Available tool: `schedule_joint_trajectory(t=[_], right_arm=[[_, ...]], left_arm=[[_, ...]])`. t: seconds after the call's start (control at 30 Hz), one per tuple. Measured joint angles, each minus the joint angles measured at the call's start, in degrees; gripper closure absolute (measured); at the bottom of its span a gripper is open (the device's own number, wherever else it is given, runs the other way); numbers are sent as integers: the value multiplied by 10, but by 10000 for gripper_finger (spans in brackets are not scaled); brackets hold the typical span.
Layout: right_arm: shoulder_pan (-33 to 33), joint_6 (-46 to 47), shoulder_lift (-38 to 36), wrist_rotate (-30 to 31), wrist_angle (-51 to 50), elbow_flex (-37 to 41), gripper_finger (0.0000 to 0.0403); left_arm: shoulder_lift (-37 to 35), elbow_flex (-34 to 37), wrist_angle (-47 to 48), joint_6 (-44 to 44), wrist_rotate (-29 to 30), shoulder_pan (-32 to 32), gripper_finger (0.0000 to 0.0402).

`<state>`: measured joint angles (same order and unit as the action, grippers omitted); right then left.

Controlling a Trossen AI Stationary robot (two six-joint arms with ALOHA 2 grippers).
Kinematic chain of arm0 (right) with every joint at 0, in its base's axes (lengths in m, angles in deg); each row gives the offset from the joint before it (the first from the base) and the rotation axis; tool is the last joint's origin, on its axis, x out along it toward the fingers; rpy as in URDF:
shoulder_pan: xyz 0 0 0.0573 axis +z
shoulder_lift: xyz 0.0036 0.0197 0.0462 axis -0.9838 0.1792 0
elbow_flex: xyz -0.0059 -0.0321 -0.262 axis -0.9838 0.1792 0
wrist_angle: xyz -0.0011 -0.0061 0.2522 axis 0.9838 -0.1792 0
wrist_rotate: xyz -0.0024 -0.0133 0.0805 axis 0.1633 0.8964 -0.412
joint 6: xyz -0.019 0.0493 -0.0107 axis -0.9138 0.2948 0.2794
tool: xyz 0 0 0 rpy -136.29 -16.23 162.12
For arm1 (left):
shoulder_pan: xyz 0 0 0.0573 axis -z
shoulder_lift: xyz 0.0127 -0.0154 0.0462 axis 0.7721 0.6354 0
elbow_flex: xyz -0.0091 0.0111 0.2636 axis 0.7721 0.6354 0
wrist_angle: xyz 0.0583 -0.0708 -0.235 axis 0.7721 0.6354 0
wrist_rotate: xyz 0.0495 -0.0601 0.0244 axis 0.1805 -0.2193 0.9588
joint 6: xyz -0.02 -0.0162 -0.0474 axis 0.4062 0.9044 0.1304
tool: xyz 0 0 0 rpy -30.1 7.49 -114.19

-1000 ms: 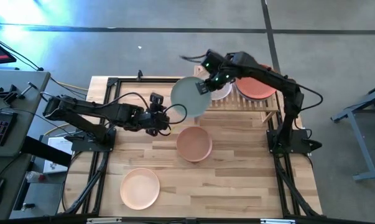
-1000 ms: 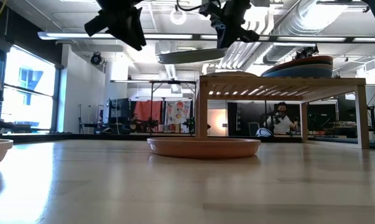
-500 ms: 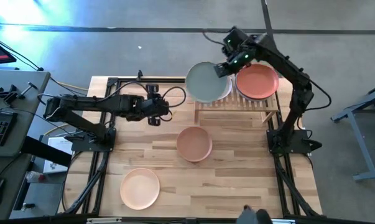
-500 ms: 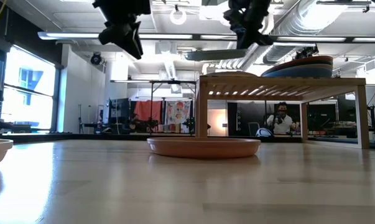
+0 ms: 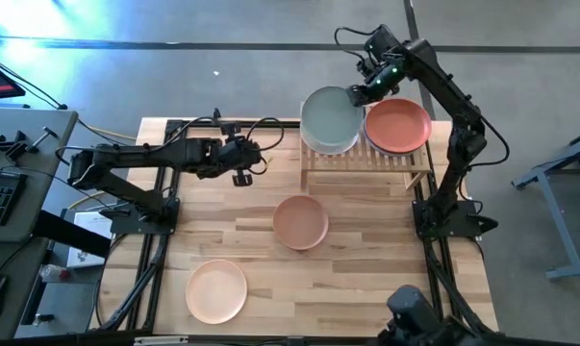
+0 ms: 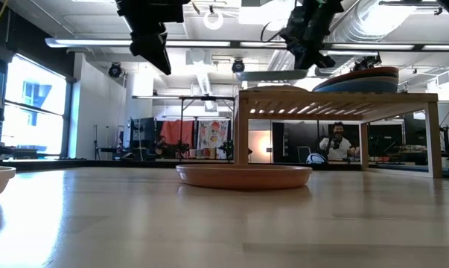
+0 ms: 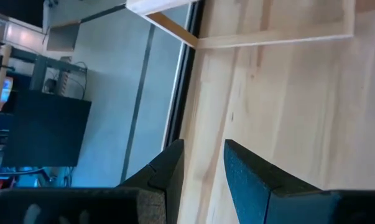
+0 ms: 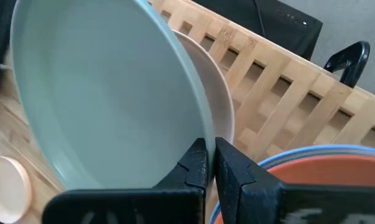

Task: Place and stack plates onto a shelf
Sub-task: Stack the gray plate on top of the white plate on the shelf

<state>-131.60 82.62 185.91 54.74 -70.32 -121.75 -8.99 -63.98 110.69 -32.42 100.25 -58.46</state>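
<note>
My right gripper (image 5: 359, 89) is shut on a pale sage plate (image 5: 330, 119) over the left half of the shelf (image 5: 366, 160). An off-white plate (image 8: 223, 106) lies on the slats just below it. On the shelf's right half sits a stack topped by an orange-red plate (image 5: 397, 126), with a blue rim (image 8: 311, 151) under it. A pink plate (image 5: 300, 221) and a peach plate (image 5: 216, 290) rest on the table. My left gripper (image 5: 241, 173) hovers open and empty over the table, left of the shelf. My right gripper pinches the sage plate's rim (image 8: 206, 132) on the side toward the orange-red plate, one finger (image 8: 194, 163) over the plate's inside and the other outside. The fingers slant down from the far right. The plate is lifted, nearly level, just above the off-white plate.
The shelf stands at the table's far right, its legs (image 6: 241, 126) on the tabletop. Bare table lies between the pink plate, the peach plate and the near edge. A person (image 6: 336, 141) sits in the room beyond the table.
My right gripper has carried the sage plate toward the table's far right, from off the shelf's left end to above the off-white plate, keeping it nearly level. My left gripper has swung toward the far edge and rolled, staying open.
</note>
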Motion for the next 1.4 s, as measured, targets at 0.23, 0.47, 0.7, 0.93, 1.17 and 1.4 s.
schedule_joint_trajectory(t=[0.23, 0.47, 0.7, 0.93, 1.17, 1.4], right_arm=[[1, -9, 13, 0, -5, 0, 403], [3, -19, 13, 1, -15, 6, 403], [9, -19, 14, 4, -12, 33, 403], [15, -20, 13, 16, 0, 50, 403], [15, -24, 13, 22, 7, 50, 403], [15, -22, 13, 23, 25, 50, 402]], left_arm=[[0, 0, -30, -6, 0, -19, 300], [0, 0, -31, -5, -12, -34, 300], [0, 0, -32, -5, -13, -37, 300], [0, 0, -54, -6, -14, -37, 300], [0, 0, -57, -6, -14, -37, 300], [0, 0, -57, 1, -14, -37, 300]])
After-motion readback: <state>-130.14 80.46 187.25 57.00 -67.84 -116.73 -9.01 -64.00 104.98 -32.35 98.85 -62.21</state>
